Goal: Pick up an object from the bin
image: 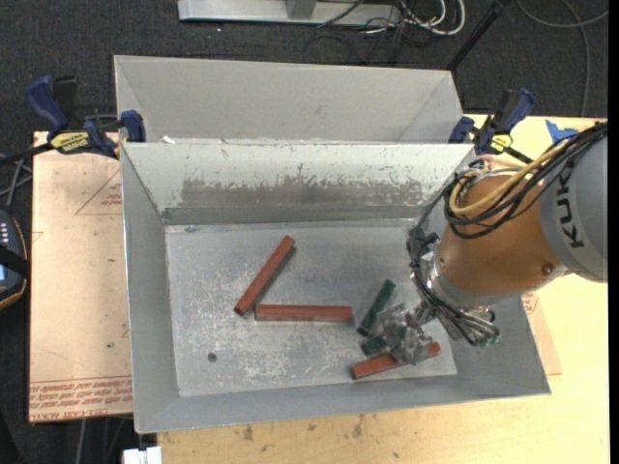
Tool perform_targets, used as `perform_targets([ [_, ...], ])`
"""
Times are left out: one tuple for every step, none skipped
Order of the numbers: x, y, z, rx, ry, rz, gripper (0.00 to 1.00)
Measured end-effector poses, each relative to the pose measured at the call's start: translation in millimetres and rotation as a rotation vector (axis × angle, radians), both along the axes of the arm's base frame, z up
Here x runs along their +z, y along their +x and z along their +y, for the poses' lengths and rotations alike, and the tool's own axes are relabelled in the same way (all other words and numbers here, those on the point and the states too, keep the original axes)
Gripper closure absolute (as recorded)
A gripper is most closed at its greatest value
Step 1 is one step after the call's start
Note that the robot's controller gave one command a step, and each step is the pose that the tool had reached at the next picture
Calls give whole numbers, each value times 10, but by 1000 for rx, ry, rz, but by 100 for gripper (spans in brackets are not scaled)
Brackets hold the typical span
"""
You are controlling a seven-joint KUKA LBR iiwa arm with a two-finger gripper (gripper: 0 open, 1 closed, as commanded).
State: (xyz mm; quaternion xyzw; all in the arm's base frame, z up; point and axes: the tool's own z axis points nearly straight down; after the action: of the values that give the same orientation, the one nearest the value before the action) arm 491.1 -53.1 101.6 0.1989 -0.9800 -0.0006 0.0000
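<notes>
Camera view from above shows the grey metal bin [290, 193] with four small bars on its floor. The arm [580, 222] comes in from the right, and its wrist carries an orange cover [493, 251] with dark cables [484, 189] looped on top of it.

The gripper [404, 336] is down in the near right part of the bin. It stands between two bars that lie close together there. One is a dark green bar [375, 307], which lies on a slant just to the left and a little farther away. The other is a short red-brown bar [375, 365], which lies on the near side and partly passes under the gripper. These two are the bars nearest to the gripper. I cannot tell if it touches either of them. I also cannot tell whether the gripper is released or clenched, because the metal parts at its tip blend together with the bars.

Near the middle of the floor there are two more bars, well apart from the gripper. A long red-brown bar [266, 275] lies on a slant, and a second red-brown bar [303, 312] lies level from left to right. Their ends come nearly together at the left.
</notes>
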Motion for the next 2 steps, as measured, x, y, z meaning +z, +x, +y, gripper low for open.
perform_targets([
  [-186,96,398,-14,1,-2,0],
  [-185,96,395,-15,1,-1,0],
])
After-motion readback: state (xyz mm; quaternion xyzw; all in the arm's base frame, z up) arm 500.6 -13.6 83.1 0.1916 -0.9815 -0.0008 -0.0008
